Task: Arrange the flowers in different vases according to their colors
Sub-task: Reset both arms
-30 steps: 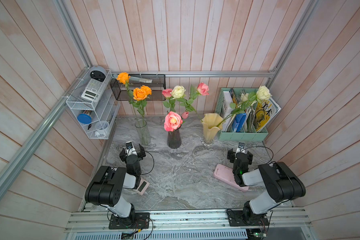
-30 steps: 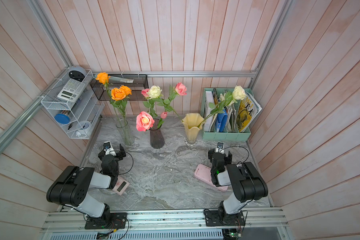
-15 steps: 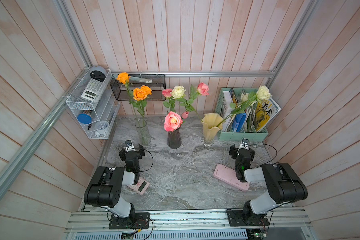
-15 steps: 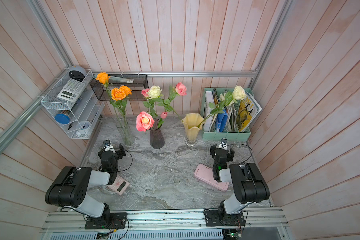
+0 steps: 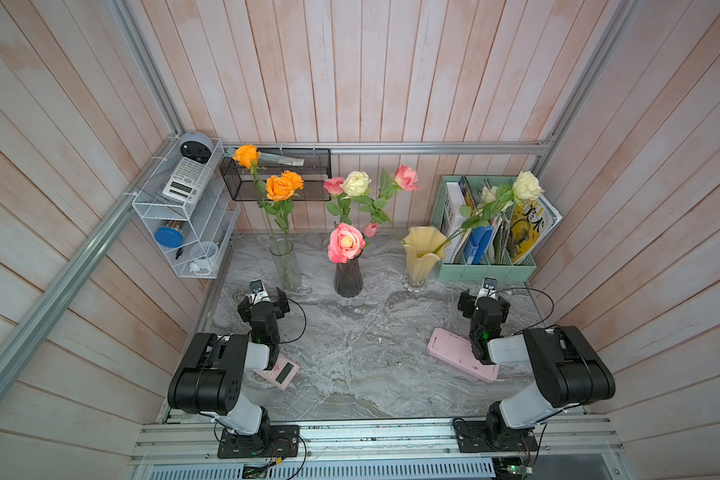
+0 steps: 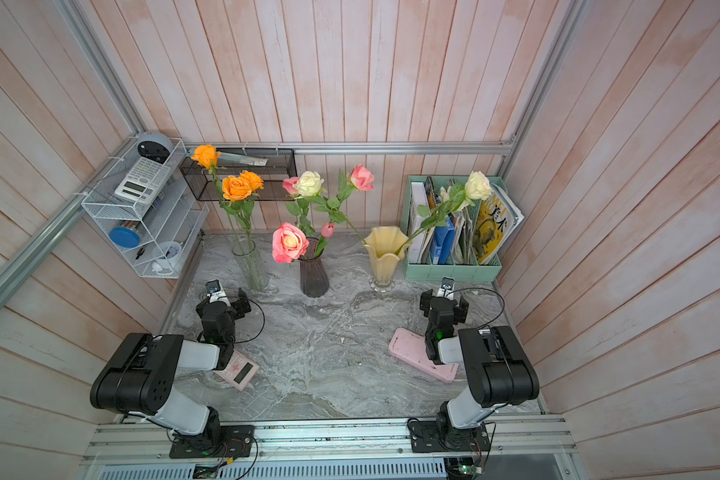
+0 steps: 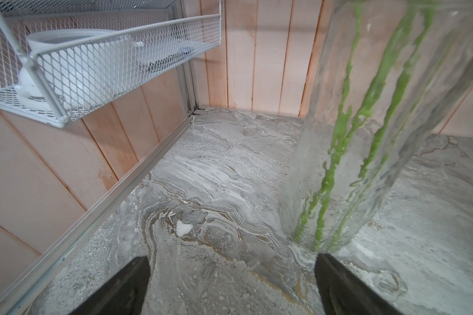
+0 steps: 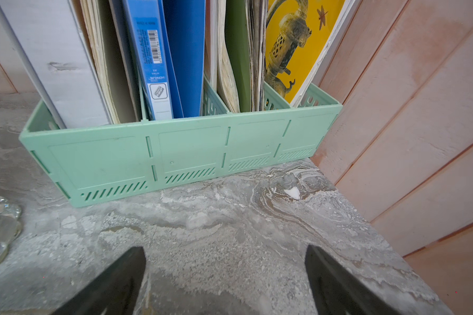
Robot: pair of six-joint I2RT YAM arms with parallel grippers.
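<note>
Near the near-left corner of the grey marbled surface (image 5: 362,332), a pink calculator (image 5: 283,372) lay partly under the left arm (image 5: 225,374). Toward the near-right corner lay a flat pink case (image 5: 449,351), with the right arm (image 5: 558,365) across its end. The left jaws stood wide apart and empty, well above the table, short of the tall clear glass cylinder vase (image 7: 366,136) and to its near left. The right jaws, equally spread and empty, faced the mint-green file holder (image 8: 175,152) without touching it.

Along the far edge stood three vases:
- The cylinder held three orange roses (image 5: 281,187).
- A dark purple ribbed vase (image 5: 348,278) held pink roses (image 5: 345,243) and one cream rose (image 5: 356,183).
- A pale yellow ruffled vase (image 5: 422,253) held cream-white roses (image 5: 526,186) that leaned over the holder in the far-right corner.

In the holder, a blue folder (image 8: 159,54) bore a barcode label, its print too small to read. A yellow magazine (image 5: 524,232) showed black Chinese characters. On the left wall, a white wire rack (image 5: 142,205) held a white calculator (image 5: 186,180).
</note>
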